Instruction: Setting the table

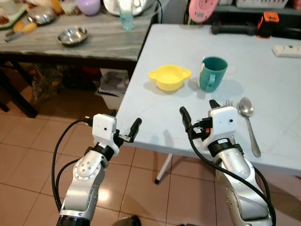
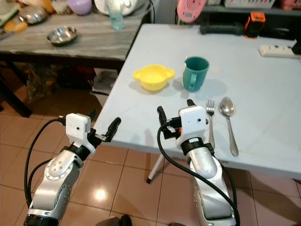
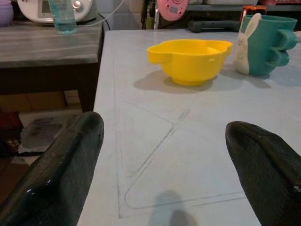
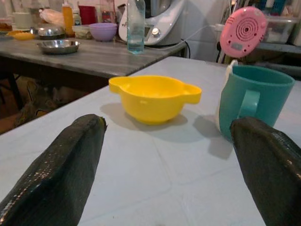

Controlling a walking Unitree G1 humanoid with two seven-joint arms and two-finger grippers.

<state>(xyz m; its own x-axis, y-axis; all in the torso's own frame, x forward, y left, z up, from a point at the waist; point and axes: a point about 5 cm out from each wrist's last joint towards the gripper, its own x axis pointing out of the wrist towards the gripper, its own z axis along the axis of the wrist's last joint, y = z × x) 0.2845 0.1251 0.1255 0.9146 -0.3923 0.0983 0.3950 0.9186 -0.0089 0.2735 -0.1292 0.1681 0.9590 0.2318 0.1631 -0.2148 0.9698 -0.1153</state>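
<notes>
On the pale table (image 1: 169, 42) a yellow two-handled bowl (image 1: 169, 77) stands beside a teal mug (image 1: 213, 73). A spoon (image 1: 248, 120) lies near the front edge, and a fork (image 2: 210, 117) lies just left of it, partly hidden by my right wrist. My right gripper (image 1: 199, 109) is open above the table's front, short of the bowl and mug, with nothing between its fingers. At the table's front left edge my left gripper (image 1: 124, 120) hangs open and empty. The right wrist view has the bowl (image 4: 153, 96) and mug (image 4: 251, 106) ahead.
A marble-topped side table (image 1: 94, 44) at the back left carries a steel bowl (image 1: 72, 36), a water bottle (image 1: 125, 16) and kitchen clutter. A power strip (image 1: 286, 50), a pink round device (image 1: 202, 9) and an orange-black tool (image 1: 267, 23) sit along the far edge. Tiled floor lies below.
</notes>
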